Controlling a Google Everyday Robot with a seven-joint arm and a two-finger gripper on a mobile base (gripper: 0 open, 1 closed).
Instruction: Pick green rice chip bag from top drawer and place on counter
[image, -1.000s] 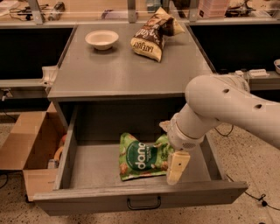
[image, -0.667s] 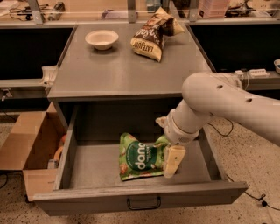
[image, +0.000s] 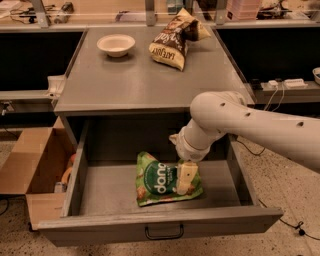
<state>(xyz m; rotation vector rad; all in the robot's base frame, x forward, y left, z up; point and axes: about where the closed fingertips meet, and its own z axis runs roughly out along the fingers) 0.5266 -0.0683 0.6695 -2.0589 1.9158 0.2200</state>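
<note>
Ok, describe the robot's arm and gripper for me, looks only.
The arm is a thick, smooth white tube with rounded joints and a few small dark dots along its shell. It narrows to a white collared wrist. The gripper, down in the top drawer over the green rice chip bag, is a paler cream, blocky piece. No loose cables or lettering show on it.

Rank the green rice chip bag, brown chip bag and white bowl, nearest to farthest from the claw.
Claw is down in the top drawer.
1. Green rice chip bag, beneath it.
2. Brown-and-cream chip bag, counter back, right of center.
3. White bowl, back left.
</note>
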